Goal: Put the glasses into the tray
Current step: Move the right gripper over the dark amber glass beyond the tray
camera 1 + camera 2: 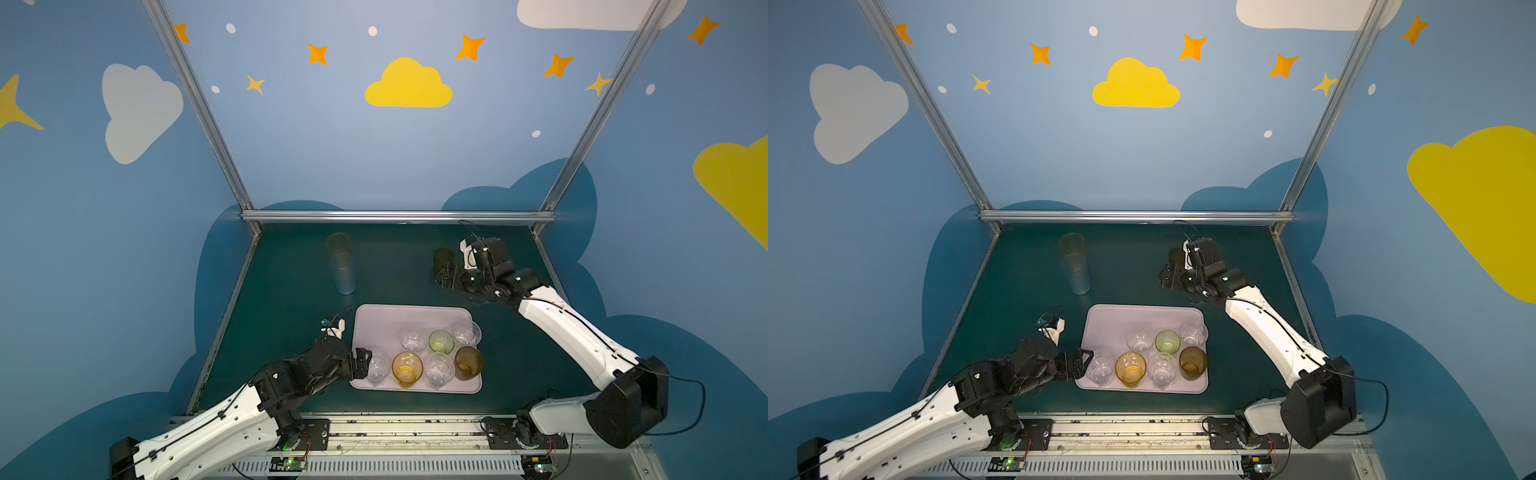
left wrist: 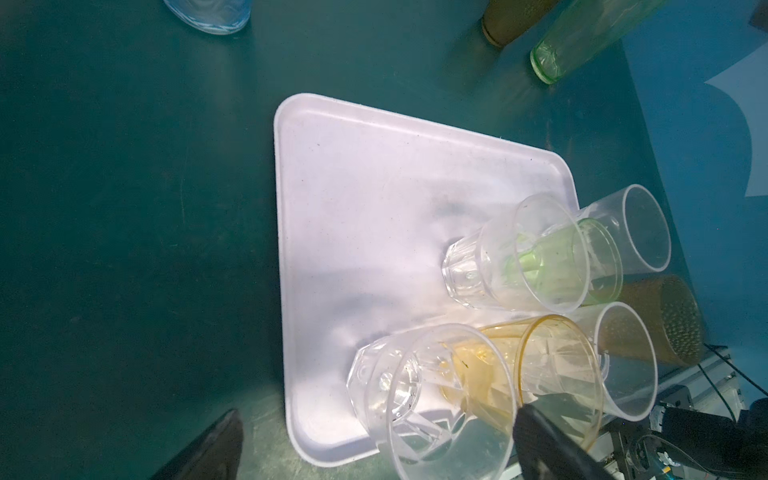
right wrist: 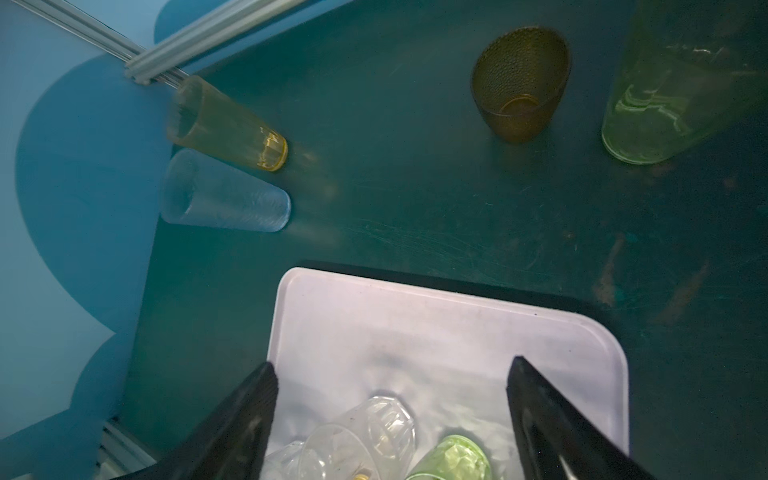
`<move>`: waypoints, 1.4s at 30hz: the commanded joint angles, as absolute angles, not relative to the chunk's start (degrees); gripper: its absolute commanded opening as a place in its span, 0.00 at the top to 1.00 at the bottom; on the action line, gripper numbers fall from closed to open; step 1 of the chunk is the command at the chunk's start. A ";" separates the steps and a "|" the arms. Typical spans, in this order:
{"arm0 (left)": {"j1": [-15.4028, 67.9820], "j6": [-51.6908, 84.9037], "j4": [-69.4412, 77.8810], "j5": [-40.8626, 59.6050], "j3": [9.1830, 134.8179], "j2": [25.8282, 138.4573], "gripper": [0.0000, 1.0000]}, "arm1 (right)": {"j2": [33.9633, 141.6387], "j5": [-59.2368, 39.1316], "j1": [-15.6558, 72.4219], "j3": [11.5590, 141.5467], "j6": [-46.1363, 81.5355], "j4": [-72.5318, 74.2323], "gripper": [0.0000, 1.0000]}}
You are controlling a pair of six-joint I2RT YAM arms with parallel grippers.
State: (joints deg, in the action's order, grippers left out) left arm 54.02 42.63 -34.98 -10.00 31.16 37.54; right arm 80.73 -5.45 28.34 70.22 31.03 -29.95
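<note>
With seven glasses (image 1: 407, 368) crowding the near half of the tray (image 1: 386, 320), the left gripper (image 1: 363, 363), released, sits close against the corner clear tumbler (image 1: 378, 370) and could topple it, while the right gripper (image 1: 441, 277), spread wide, may knock the brown tumbler (image 1: 443, 257) on the table (image 1: 395, 266)

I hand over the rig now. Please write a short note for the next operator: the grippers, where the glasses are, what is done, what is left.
Left gripper: open, empty, at the near left corner of the tray, beside a clear glass.
Right gripper: open, empty, near the short brown glass on the table.
Done: seven stand in the tray.
Left: four on the table: that short brown glass, the tall green glass, the tall orange glass, the tall blue glass.
</note>
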 commanded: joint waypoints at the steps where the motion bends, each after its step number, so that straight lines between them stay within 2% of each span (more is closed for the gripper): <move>1: 53.75 42.34 -35.47 -11.08 31.02 37.91 0.00 | 84.96 -6.00 26.86 74.35 27.16 -30.73 0.15; 3: 53.79 42.62 -35.16 -11.23 31.10 38.28 0.00 | 87.95 -6.33 26.36 76.21 25.80 -30.85 0.16; 11: 53.70 42.02 -34.56 -11.86 31.99 39.88 0.00 | 95.61 -0.64 25.77 81.40 22.14 -29.83 0.31; 14: 53.71 41.84 -34.39 -11.95 32.08 40.24 0.00 | 98.26 0.00 25.77 83.87 20.87 -30.18 0.41; 17: 53.61 41.51 -34.26 -11.79 32.07 40.67 0.00 | 101.43 1.14 25.75 86.85 19.83 -31.66 0.57; 19: 53.61 41.56 -34.37 -11.65 32.15 40.80 0.00 | 103.54 2.24 25.65 89.15 19.40 -33.10 0.62; 26: 53.53 41.22 -35.33 -11.95 32.08 40.09 0.00 | 109.58 3.29 25.58 94.98 17.45 -35.90 0.68; 30: 53.50 41.24 -35.33 -12.04 31.65 39.30 0.00 | 112.70 2.99 25.58 98.38 16.62 -38.33 0.68; 32: 53.44 41.22 -35.21 -11.87 31.39 38.98 0.00 | 114.12 2.99 25.58 99.93 16.29 -39.26 0.64; 42: 53.44 41.23 -35.42 -11.60 31.21 38.63 0.00 | 120.52 3.06 25.49 106.61 15.29 -42.88 0.68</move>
State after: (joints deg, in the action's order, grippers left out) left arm 53.63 42.00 -34.94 -11.03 31.16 39.16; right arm 119.20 2.55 25.69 104.40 16.05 -40.16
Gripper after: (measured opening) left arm 0.996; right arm 0.321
